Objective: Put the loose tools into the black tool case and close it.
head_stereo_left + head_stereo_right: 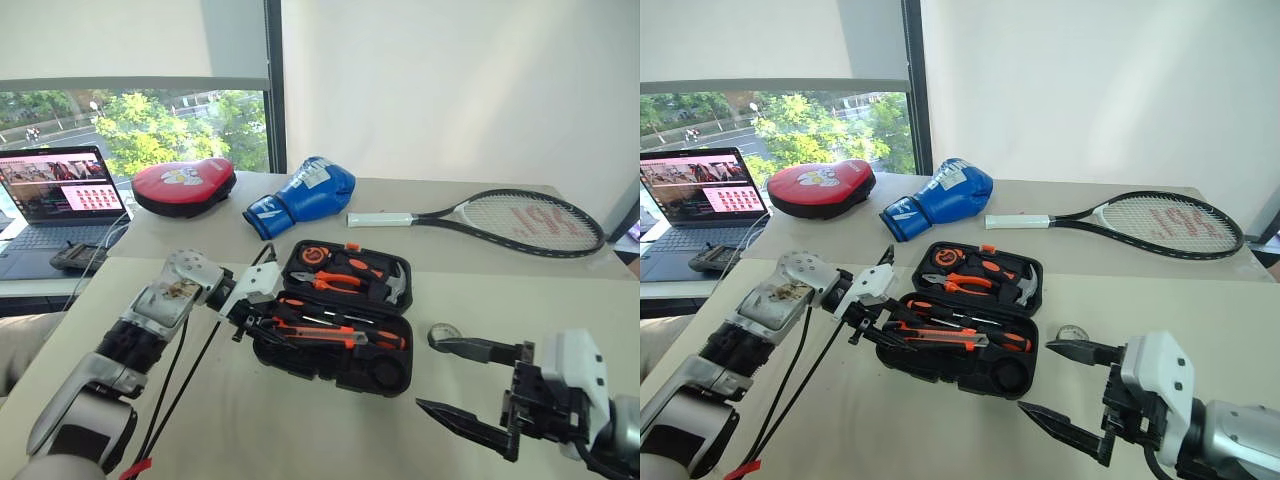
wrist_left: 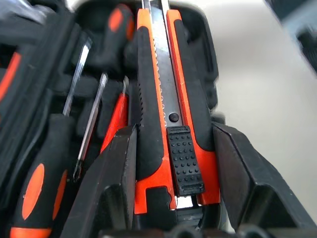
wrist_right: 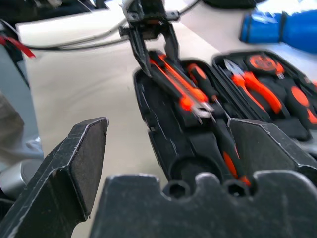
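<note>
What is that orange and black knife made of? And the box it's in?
The utility knife looks like orange plastic with black rubbery grip strips, ribbed along one edge; its centre channel shines grey like metal, and the slider has raised dots. The tool case seems to be hard matt black moulded plastic, with recesses shaped for each tool.

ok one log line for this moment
left end effector: shut on utility knife, over open tool case | right end effector: open, empty | tape roll: on table
</note>
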Tool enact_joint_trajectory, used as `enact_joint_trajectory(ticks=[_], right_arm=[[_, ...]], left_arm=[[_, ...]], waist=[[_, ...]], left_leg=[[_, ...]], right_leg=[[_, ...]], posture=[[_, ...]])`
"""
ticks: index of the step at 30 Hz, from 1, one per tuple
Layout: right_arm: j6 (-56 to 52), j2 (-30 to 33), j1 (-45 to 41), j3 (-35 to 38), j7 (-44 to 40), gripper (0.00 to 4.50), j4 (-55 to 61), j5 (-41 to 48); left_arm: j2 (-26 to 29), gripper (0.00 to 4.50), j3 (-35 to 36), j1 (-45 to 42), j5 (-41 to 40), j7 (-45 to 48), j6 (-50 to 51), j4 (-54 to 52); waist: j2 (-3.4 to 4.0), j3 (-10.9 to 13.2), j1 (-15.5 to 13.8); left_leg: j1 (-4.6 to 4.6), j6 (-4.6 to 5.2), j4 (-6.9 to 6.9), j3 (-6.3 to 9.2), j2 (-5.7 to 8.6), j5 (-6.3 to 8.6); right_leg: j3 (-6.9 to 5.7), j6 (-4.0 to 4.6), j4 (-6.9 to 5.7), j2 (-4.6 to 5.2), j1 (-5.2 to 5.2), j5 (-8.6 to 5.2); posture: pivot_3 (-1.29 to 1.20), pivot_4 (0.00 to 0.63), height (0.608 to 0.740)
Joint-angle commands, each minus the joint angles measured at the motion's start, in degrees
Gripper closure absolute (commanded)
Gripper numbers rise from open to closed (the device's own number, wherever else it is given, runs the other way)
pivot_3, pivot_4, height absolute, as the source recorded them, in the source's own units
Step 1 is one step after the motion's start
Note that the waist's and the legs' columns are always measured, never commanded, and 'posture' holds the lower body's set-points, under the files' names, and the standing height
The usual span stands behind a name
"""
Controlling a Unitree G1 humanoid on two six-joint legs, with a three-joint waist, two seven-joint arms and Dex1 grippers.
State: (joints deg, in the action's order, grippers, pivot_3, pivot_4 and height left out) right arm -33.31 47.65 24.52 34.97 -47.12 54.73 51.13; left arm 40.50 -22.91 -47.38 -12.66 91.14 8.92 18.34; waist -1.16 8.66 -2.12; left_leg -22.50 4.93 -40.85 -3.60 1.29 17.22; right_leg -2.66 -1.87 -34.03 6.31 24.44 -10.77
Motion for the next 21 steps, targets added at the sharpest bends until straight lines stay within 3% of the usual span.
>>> enact_joint_trajectory(ticks=[1,21], right_arm=[[2.3,-1.4,4.2,5.6,-1.5,0.0,2.2,0.1],[3.2,-1.5,7.1,6.9,-0.7,0.0,2.7,-0.1]], left_arm=[[-0.6,2.72,-2.5,-2.4,3.0,1.4,-5.5,4.3],[-6.4,2.72,-4.0,-0.8,8.5,1.4,-16.0,9.2]], waist=[[-0.01,0.0,-0.1],[-0.02,0.0,-0.1]], left_leg=[[0.0,0.39,-0.02,0.01,0.01,0.23],[-0.03,0.63,-0.49,0.03,-0.02,0.39]], right_leg=[[0.01,-0.03,-0.01,0.02,-0.02,-0.02],[0.14,-0.37,-0.09,0.17,-0.1,0.15]], posture=[[0.0,0.15,0.74],[0.0,0.15,0.74]])
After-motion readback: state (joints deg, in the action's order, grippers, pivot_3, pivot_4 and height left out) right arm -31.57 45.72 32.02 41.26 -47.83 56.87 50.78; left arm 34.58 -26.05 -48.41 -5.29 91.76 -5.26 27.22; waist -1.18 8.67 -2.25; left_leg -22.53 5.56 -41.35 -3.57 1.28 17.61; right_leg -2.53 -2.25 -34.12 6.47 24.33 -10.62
